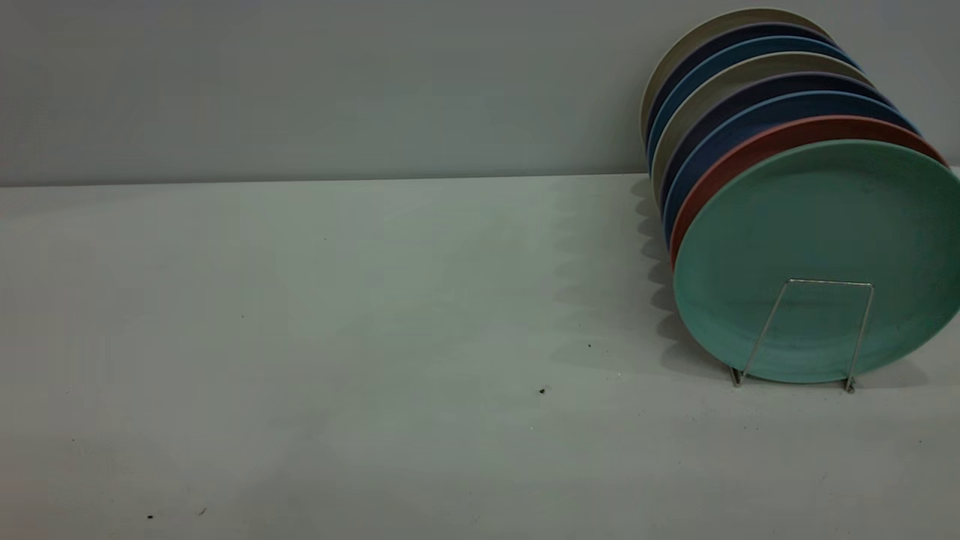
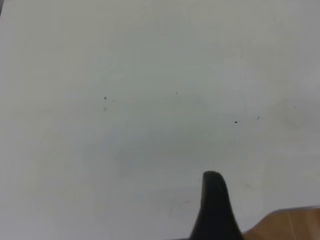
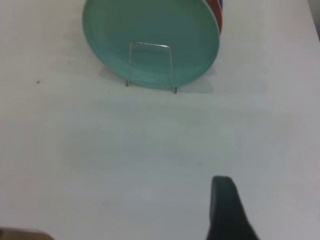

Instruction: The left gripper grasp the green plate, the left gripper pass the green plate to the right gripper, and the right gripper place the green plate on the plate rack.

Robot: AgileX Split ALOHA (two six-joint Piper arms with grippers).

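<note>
On my left side the table (image 1: 300, 337) is bare, and my left gripper (image 2: 214, 205) hangs above that bare surface, touching nothing. Only one dark finger shows in my left wrist view, so I cannot tell how far that gripper is open; it carries nothing that I can see. A strip of brown wood (image 2: 290, 225) sits just beside the finger at the edge of that view.

Moving right, my right gripper (image 3: 227, 210) also hovers over plain table, well apart from the rack. Again a single black finger is all I see, so whether it is open or closed I cannot tell, and nothing is held in it.

Farther right stands the plate rack (image 1: 814, 330), its wire loop upright at the front. The green plate (image 1: 817, 247) is already there, on edge and tilted back against a reddish plate (image 1: 720, 169), with blue plates (image 1: 701, 161) and pale plates (image 1: 679, 124) packed behind in a row. The front loop keeps the green plate from sliding forward, and the lean on the stack holds it up.

Judging by this, the placing looks finished, and both my arms are clear of the rack.
</note>
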